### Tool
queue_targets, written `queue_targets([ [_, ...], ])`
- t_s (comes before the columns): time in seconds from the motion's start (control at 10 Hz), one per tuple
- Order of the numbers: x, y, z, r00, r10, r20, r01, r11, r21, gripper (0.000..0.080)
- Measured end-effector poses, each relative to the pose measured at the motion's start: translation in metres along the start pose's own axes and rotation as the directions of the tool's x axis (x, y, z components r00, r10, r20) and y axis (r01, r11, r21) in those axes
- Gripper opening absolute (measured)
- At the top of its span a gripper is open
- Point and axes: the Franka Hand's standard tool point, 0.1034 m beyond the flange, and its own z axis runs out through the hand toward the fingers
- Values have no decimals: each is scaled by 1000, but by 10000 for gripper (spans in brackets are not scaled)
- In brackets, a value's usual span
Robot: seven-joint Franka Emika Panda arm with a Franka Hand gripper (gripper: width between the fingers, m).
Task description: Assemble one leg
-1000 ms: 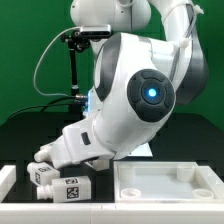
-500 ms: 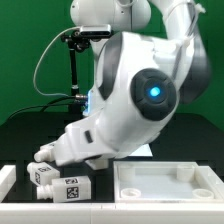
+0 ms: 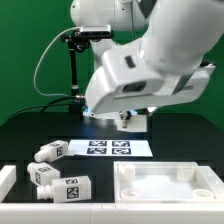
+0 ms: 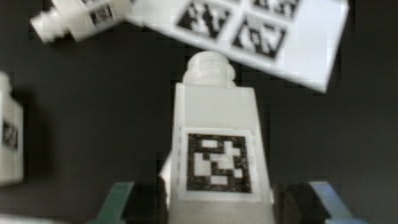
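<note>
In the wrist view a white leg (image 4: 219, 140) with a square tag on its upper face lies lengthwise between my gripper's (image 4: 226, 203) fingers. The jaws are closed on it and hold it. In the exterior view the gripper (image 3: 130, 120) hangs behind the marker board, and I cannot make out that leg there. Three more legs lie at the exterior view's left: one (image 3: 50, 152) by the board and two (image 3: 45, 175) (image 3: 70, 187) at the front. Two of them show in the wrist view (image 4: 71, 18) (image 4: 9, 130).
The marker board (image 3: 105, 148) lies mid-table and shows in the wrist view (image 4: 267, 30). A wide white tray-like panel (image 3: 165, 185) with raised rims sits front right. A black camera stand (image 3: 75, 65) rises at the back left.
The arm has swung up from low over the front-left legs toward the back, uncovering the marker board and the leg beside it. The front legs and the panel have not moved.
</note>
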Motion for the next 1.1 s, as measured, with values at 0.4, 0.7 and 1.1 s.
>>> queue_targets([
  [0.4, 11, 6, -12, 964, -5, -267, -8, 999, -46, 284],
  [0.7, 32, -4, -26, 877, 91, -472, -79, 996, 45, 284],
  [1.1, 60, 3, -73, 617, 170, -768, -149, 984, 98, 284],
])
